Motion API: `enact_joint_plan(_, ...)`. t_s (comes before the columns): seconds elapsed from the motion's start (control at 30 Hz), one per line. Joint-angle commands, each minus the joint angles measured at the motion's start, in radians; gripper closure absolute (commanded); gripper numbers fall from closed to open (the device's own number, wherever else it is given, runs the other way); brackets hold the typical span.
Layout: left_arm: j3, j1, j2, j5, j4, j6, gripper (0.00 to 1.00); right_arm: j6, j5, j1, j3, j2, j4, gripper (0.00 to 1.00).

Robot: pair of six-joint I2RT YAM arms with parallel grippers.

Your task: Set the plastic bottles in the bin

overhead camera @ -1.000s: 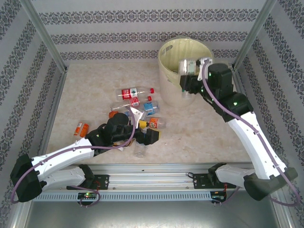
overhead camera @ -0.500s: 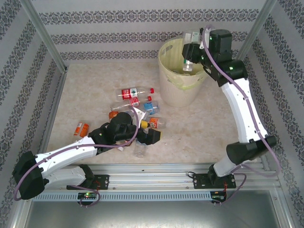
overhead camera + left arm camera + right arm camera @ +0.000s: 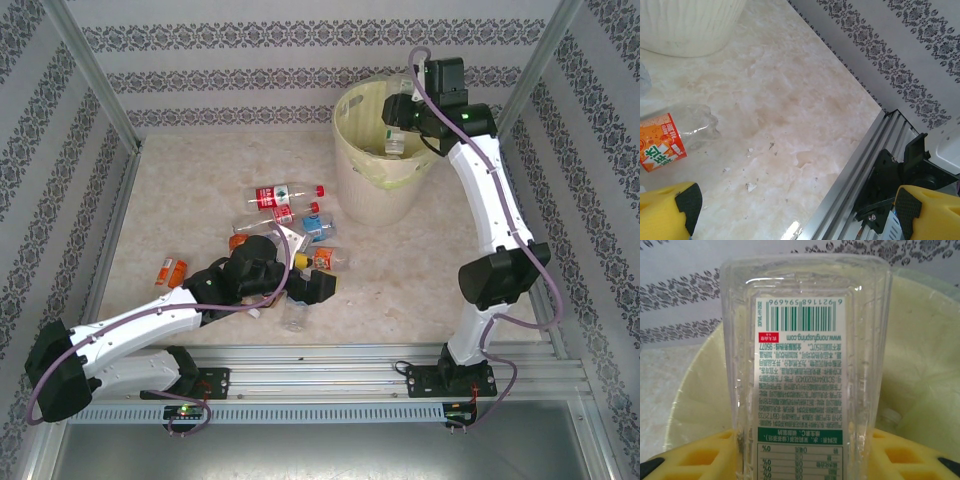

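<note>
**Right claw grips a bottle over the bin, left claw gapes over the pile**

On the right wrist camera we see the right claw (image 3: 805,462) clamped on a clear bottle (image 3: 805,355). Its yellow fingers (image 3: 695,457) press the bottle's two sides, and the white-and-green printed label with its barcode faces the lens. The bottle points away from the wrist and out over the mouth of the bin (image 3: 695,395), whose pale-yellow inner wall lies behind and below it. From above, we find this claw (image 3: 399,112) over the bin's open mouth, with the arm reaching up from the near edge of the table (image 3: 200,180).

The left claw (image 3: 800,220) stands wide open with nothing between its yellow fingers (image 3: 662,212); only bare table and the metal rail at its edge show in the gap. An orange-labelled bottle (image 3: 670,137) lies on its side just beyond the left finger, apart from it. In the top view this claw (image 3: 310,275) hangs over the scattered bottles. A red-labelled bottle (image 3: 285,194) and a blue-labelled bottle (image 3: 318,226) lie further out, between the claw and the bin.
</note>
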Motion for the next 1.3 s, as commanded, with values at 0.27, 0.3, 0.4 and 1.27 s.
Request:
enact_joint_plan(0.27,0.038,0.009,-0.067,-0.051,-0.087,0.066,0.0,0.006,-0.038,-0.01,-0.017,-0.015,-0.003,0.26)
enact_joint_plan(0.3,0.039,0.009,-0.072,-0.054,-0.09,0.069,0.0,0.004,-0.039,-0.009,-0.026,-0.028,-0.002,0.24)
enact_joint_plan(0.4,0.035,0.011,-0.077,-0.06,-0.095,0.076,0.0,0.003,-0.047,-0.009,-0.072,-0.072,0.014,0.21)
enact_joint_plan(1.27,0.146,0.015,0.066,-0.18,-0.595,-0.143,0.01,0.02,-0.199,0.164,-0.827,-0.728,0.156,0.1)
